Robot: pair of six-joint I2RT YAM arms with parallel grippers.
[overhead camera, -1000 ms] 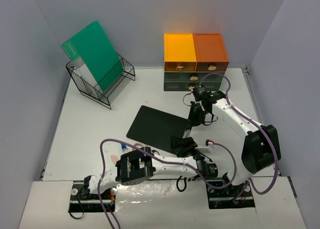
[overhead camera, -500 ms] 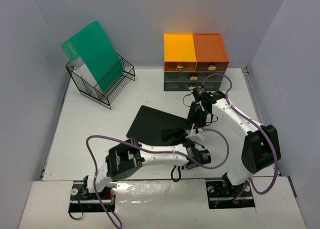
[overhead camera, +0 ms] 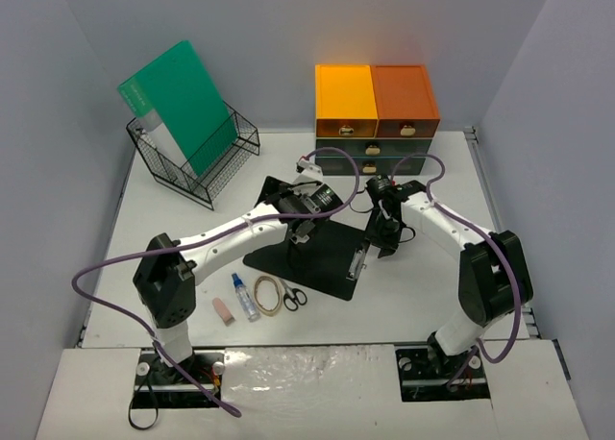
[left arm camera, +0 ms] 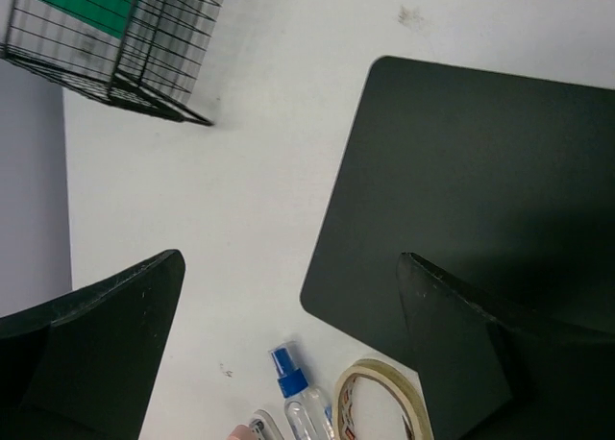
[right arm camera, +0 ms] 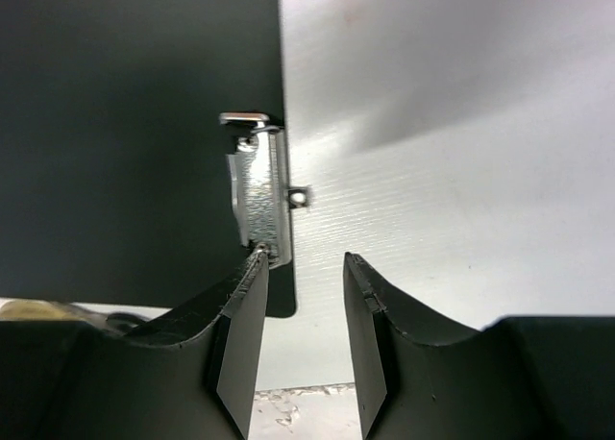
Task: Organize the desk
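The desk (overhead camera: 173, 248) is a wide white tabletop. A black clipboard (overhead camera: 307, 253) lies flat at its middle, its metal clip (overhead camera: 360, 263) on the right edge. My left gripper (overhead camera: 296, 236) hangs over the clipboard's left part, open and empty. In the left wrist view (left arm camera: 288, 277) its jaws stand wide apart above the clipboard's corner (left arm camera: 480, 171). My right gripper (overhead camera: 377, 236) is open just right of the clip. In the right wrist view (right arm camera: 307, 257) its left fingertip (right arm camera: 258, 267) sits at the near end of the clip (right arm camera: 259, 205).
A pink eraser (overhead camera: 223, 310), a small spray bottle (overhead camera: 245, 296), a tape ring (overhead camera: 268, 294) and scissors (overhead camera: 293, 296) lie near the front edge. A black wire basket (overhead camera: 192, 161) holds a green folder (overhead camera: 178, 104) at the back left. The orange-topped drawer unit (overhead camera: 377, 113) stands at the back.
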